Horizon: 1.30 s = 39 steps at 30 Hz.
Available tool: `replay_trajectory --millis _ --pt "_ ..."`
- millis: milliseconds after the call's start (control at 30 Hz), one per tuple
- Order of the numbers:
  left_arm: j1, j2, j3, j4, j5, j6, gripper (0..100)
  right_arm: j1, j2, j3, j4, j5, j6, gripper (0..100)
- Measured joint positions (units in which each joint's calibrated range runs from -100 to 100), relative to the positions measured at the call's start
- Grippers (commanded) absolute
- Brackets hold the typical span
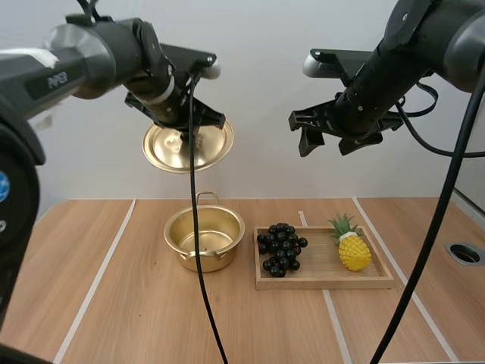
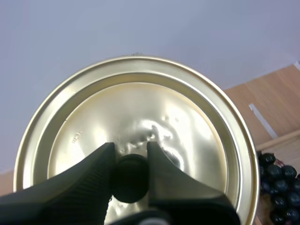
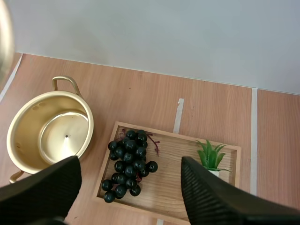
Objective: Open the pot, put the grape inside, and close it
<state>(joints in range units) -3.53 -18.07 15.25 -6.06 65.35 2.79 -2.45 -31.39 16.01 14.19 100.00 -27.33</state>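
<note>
The gold pot (image 1: 204, 237) stands uncovered and empty on the table left of the wooden tray (image 1: 326, 278); it also shows as the pot (image 3: 49, 130) in the right wrist view. My left gripper (image 1: 184, 130) hangs high above the pot, shut on the black knob (image 2: 130, 177) of the gold lid (image 1: 188, 145), whose top side is the lid (image 2: 136, 122) in the left wrist view. A dark bunch of grapes (image 1: 280, 248) lies on the tray's left half, seen again as grapes (image 3: 128, 164). My right gripper (image 1: 329, 140) is open, high above the tray.
A toy pineapple (image 1: 351, 246) lies on the tray's right half. White tape lines run across the wooden table. A round hole (image 1: 464, 253) sits near the table's right edge. Bare tabletop lies in front of the pot and tray.
</note>
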Motion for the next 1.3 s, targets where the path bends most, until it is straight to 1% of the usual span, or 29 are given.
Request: replay_trajectory --millis 267,433,533,767,967,1100,1300 --pt "0.00 -11.61 -10.02 5.62 -0.09 -3.39 0 0.00 2.01 0.04 0.12 -0.01 -0.80 100" --pt "0.00 -18.03 -14.55 10.51 0.22 -7.03 0 0.00 3.66 1.76 1.77 -0.19 -2.26 100" --pt "0.00 -21.56 -16.26 12.21 0.90 -8.45 0 0.00 5.69 3.18 2.86 -0.19 -2.57 100" --pt "0.00 -29.12 -21.54 12.45 1.59 -9.22 0 0.00 11.57 5.50 3.03 -0.19 -2.63 100" --pt "0.00 -32.99 -27.95 12.57 1.59 -9.51 0 0.16 15.36 5.51 3.12 -0.19 -2.63 100" --pt "0.00 -34.49 -32.52 12.57 1.59 -9.49 0 1.65 17.58 5.51 3.12 -0.19 -2.63 100" --pt "0.00 -35.03 -39.28 12.69 -1.06 -9.52 0 5.98 20.15 5.51 2.70 -0.36 -2.63 100"
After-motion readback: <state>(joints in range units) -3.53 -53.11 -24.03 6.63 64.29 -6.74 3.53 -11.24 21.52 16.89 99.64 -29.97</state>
